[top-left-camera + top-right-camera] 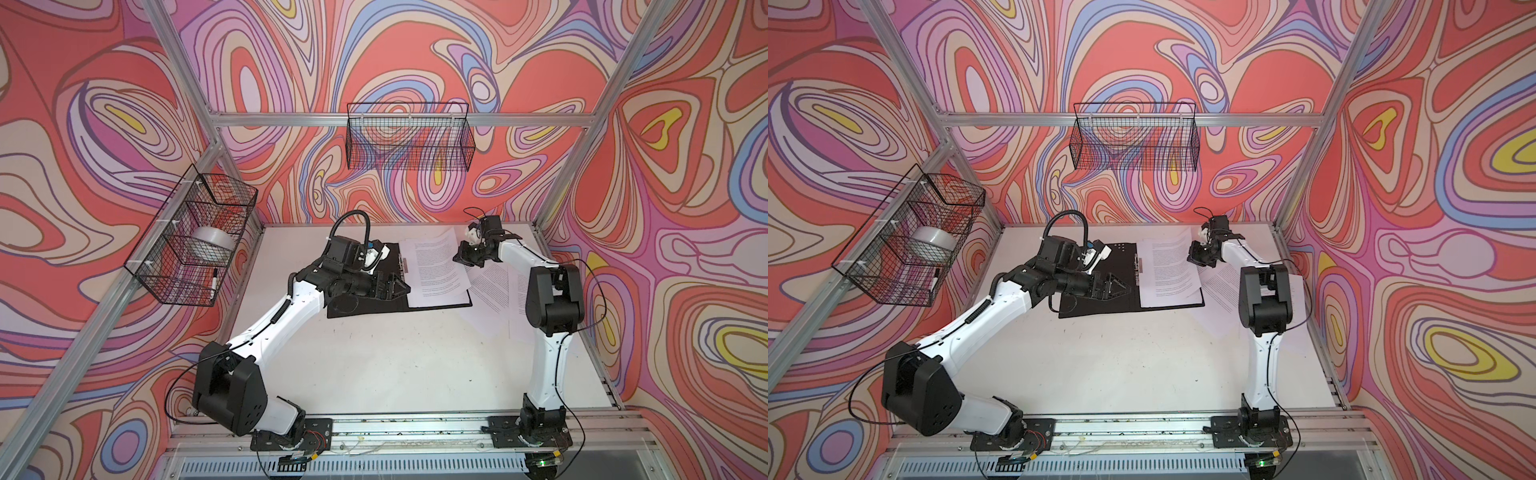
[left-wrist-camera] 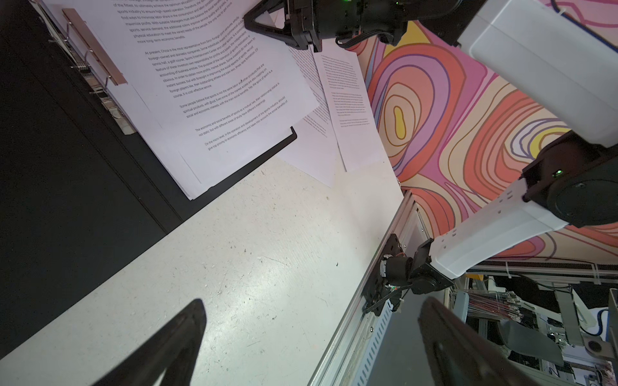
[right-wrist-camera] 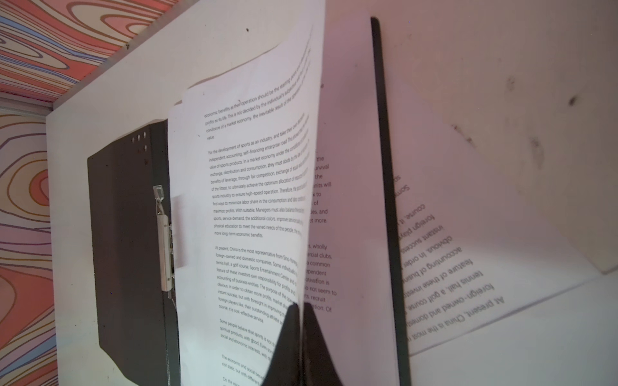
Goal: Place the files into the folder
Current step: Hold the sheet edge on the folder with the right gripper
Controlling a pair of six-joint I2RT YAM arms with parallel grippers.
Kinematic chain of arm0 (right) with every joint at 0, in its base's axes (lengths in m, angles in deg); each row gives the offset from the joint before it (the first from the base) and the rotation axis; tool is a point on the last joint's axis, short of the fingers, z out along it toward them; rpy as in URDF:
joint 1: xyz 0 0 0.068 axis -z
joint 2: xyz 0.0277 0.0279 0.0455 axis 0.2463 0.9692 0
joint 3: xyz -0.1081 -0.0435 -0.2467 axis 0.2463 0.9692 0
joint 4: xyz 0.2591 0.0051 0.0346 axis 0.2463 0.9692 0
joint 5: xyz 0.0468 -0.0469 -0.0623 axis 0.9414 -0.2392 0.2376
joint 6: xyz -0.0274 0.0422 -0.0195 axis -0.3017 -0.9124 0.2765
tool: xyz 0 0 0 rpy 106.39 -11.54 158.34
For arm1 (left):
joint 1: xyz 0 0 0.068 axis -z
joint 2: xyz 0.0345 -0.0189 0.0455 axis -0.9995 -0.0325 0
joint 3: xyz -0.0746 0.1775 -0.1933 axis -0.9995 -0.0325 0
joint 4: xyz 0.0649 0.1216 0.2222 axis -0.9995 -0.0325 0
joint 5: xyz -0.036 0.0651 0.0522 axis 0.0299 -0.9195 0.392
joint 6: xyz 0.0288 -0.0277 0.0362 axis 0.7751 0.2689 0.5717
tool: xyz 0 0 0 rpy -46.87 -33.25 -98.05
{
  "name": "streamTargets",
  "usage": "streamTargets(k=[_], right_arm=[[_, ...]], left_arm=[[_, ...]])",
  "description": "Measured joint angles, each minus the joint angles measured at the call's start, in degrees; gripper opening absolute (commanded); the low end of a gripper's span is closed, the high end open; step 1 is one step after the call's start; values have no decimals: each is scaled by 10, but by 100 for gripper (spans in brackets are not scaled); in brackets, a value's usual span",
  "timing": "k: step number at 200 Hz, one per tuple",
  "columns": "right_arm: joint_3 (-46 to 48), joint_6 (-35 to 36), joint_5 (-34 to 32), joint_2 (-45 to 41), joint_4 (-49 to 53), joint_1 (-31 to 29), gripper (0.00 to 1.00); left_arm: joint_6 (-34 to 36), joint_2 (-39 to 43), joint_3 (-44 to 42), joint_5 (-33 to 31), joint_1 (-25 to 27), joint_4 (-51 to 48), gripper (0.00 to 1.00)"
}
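The folder (image 1: 365,309) (image 1: 1100,307) lies open at the back of the table, black inside faces up, with a metal clip (image 2: 93,60) along its spine. Several files (image 1: 436,266) (image 2: 217,83) are stacked on its right half. More files (image 1: 494,299) (image 2: 347,100) lie loose on the table just right of it. My right gripper (image 1: 459,255) (image 3: 299,305) is shut on the right edge of the top sheet (image 3: 250,200), which is lifted and curled above the stack. Over the folder's left half my left gripper (image 1: 395,286) (image 2: 312,307) hovers open, with nothing between its fingers.
A wire basket (image 1: 166,266) on the left wall holds a tape roll (image 1: 210,245) and a marker (image 1: 214,284). Another wire basket (image 1: 409,139) hangs on the back wall. An aluminium rail (image 1: 415,428) runs along the table's front edge between both arm bases.
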Motion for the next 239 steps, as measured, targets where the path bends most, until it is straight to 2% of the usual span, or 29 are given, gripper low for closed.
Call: streamTargets(k=[239], right_arm=[[-5, 10, 7, 17, 8, -17, 0]], left_arm=[[0, -8, 0, 3, 0, 2, 100]])
